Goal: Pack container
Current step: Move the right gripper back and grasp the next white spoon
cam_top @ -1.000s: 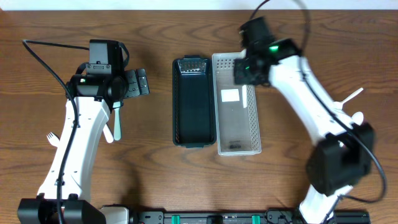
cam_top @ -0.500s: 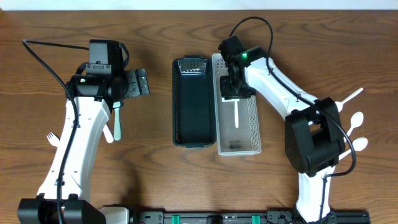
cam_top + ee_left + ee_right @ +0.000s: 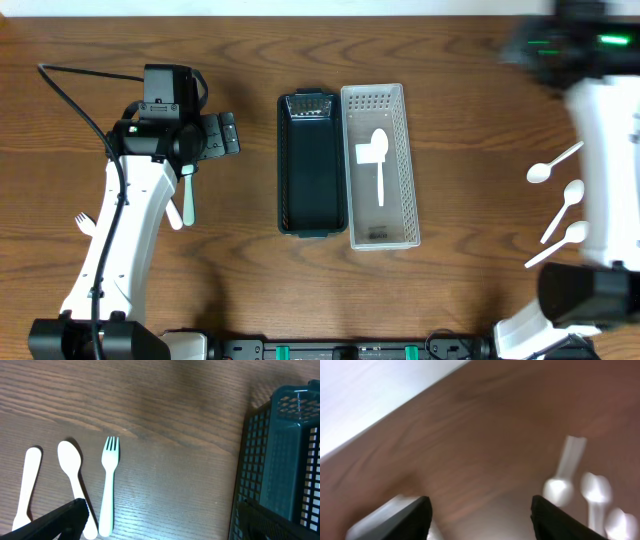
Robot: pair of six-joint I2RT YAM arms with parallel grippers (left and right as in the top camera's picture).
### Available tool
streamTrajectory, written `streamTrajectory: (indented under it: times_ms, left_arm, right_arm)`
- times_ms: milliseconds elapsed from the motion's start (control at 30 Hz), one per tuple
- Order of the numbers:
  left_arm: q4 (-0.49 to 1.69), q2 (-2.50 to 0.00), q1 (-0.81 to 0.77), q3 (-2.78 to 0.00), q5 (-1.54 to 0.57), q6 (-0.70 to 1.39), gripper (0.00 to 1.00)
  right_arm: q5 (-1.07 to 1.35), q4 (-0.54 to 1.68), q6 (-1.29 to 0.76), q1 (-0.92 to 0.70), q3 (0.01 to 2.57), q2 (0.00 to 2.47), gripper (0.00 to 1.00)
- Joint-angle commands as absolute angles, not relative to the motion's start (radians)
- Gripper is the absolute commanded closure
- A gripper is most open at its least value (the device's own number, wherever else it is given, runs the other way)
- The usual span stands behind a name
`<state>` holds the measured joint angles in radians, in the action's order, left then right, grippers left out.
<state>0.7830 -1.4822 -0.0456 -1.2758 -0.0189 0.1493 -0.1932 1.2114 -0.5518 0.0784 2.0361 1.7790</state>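
Note:
A white spoon (image 3: 375,158) lies inside the clear perforated container (image 3: 405,215), bowl toward the back. Beside it on the left stands the dark container (image 3: 312,165), with nothing in it that I can see. My right gripper (image 3: 480,520) is open with nothing between its fingers; its view is blurred and looks down on the bare table near three white spoons (image 3: 557,490). My right arm (image 3: 580,40) is a blur at the back right. My left gripper (image 3: 222,134) stands open and holds nothing, left of the dark container (image 3: 285,460), above a white fork (image 3: 107,485).
Three white spoons (image 3: 552,168) lie on the right of the table. On the left lie a spoon (image 3: 70,460), a white handle (image 3: 27,485) and a small fork (image 3: 85,222). A cable (image 3: 70,90) trails behind my left arm.
My right gripper opened and let the white spoon go into the clear container, then swung away to the back right. My left arm has not moved.

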Motion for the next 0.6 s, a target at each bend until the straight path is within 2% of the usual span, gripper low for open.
streamTrajectory:
  times_ms: [0, 233, 567]
  left_arm:
    - [0.789, -1.489, -0.039, -1.299, -0.009, 0.123, 0.02]
    - [0.789, -1.489, -0.039, -1.298, -0.009, 0.124, 0.02]
    - [0.806, -1.489, -0.039, -1.298, -0.010, 0.124, 0.02]
  right_arm:
    - [-0.225, 1.262, -0.665, 0.205, 2.005, 1.836, 0.30]
    - [-0.181, 1.342, -0.614, 0.397, 1.993, 1.981, 0.23]
    - [-0.103, 1.348, -0.542, 0.430, 1.993, 2.231, 0.22]
